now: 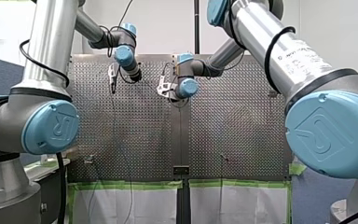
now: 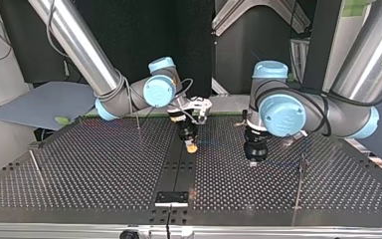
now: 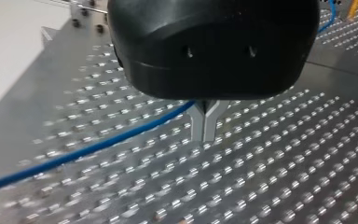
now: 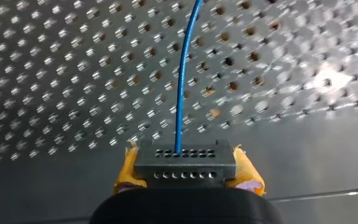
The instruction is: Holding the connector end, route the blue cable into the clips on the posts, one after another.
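In the right wrist view my right gripper (image 4: 186,175) is shut with its yellow pads (image 4: 127,168) on a grey connector block (image 4: 186,163). The blue cable (image 4: 182,93) leaves the block and runs ahead over the perforated table. In the left wrist view my left gripper (image 3: 206,133) has its metal fingers shut, and the blue cable (image 3: 98,144) runs into the fork at their base. In the top view my right gripper (image 2: 191,147) hangs near the middle strip. My left gripper (image 2: 254,159) is beside it, toward that view's right. Both hover close above the table.
Thin posts stand on the table: one at the top view's left (image 2: 36,163), one at its right (image 2: 301,174), and two further back (image 2: 138,119) (image 2: 243,117). A black bracket (image 2: 171,197) sits at the near edge of the middle strip.
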Robot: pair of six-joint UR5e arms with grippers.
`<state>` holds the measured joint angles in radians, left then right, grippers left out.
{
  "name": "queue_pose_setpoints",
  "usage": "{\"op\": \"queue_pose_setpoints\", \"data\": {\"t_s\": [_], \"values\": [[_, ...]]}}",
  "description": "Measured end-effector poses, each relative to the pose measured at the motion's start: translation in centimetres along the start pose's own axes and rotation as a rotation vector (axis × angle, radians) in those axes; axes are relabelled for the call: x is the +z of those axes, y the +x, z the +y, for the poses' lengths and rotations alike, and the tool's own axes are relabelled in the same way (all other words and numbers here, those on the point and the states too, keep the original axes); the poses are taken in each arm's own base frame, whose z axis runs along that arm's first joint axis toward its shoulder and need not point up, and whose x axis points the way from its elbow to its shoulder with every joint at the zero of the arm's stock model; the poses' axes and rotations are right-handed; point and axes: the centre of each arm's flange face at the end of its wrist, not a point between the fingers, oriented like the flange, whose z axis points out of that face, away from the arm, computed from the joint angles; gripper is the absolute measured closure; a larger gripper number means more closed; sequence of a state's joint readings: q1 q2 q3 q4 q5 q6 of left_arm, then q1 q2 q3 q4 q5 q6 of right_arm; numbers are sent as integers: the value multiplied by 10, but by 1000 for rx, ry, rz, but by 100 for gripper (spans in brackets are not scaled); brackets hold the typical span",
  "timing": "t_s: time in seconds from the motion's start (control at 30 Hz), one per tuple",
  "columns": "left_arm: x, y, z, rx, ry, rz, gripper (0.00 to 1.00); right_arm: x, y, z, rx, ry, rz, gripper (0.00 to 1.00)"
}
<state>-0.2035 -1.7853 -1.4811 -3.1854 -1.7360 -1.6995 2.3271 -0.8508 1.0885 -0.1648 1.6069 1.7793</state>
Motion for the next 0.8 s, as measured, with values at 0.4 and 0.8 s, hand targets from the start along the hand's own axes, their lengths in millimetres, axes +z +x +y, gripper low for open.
{"op": "queue_pose_setpoints", "data": {"t_s": [0.4,0.8], "values": [[4,80,-41,35,27,113,100,-16,-43,15,-22,-33,-84,100],[-3,151,-61,63,69,177,100,-30,-77,36,-23,-66,-135,100]]}}
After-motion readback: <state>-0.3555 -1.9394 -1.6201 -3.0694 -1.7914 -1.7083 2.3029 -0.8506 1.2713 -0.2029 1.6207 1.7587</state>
